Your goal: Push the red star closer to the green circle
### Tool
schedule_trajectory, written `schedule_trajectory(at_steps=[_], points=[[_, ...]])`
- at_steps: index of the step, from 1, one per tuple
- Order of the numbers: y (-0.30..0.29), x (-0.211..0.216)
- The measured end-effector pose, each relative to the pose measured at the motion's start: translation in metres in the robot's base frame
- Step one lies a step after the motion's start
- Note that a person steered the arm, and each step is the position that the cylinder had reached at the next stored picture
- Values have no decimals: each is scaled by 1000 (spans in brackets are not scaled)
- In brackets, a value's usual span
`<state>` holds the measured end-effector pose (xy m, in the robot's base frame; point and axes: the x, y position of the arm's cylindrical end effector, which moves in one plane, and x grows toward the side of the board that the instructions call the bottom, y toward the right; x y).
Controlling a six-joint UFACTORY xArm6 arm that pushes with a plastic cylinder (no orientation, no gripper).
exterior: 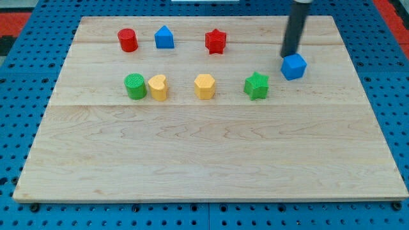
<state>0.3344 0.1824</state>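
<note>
The red star (216, 41) lies near the view's top, a little right of centre. The green circle (135, 86) stands at the left of the middle row, down and to the left of the star. My tip (289, 55) is at the view's upper right, far to the right of the red star and just above a blue cube (294, 66), touching or nearly touching it.
A red cylinder (128, 40) and a blue house-shaped block (164, 38) sit left of the star. A yellow heart-like block (158, 87) touches the green circle's right side. A yellow hexagon (204, 86) and a green star (256, 85) follow rightwards. The wooden board (204, 160) rests on blue pegboard.
</note>
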Motion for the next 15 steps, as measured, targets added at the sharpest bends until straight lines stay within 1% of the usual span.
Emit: schedule_trajectory(at_steps=[1,2,3,4,5,6,7,8,9,10,11,12,13,14,15], points=[[10,48],[16,25],[-6,-41],[-85,-47],[-140,-54],[-141,-97],[-206,-61],[-218,-38],[-183,-72],[-151,-40],[-164,-1],[-225,0],[-319,1],[-374,2],[-383,-36]])
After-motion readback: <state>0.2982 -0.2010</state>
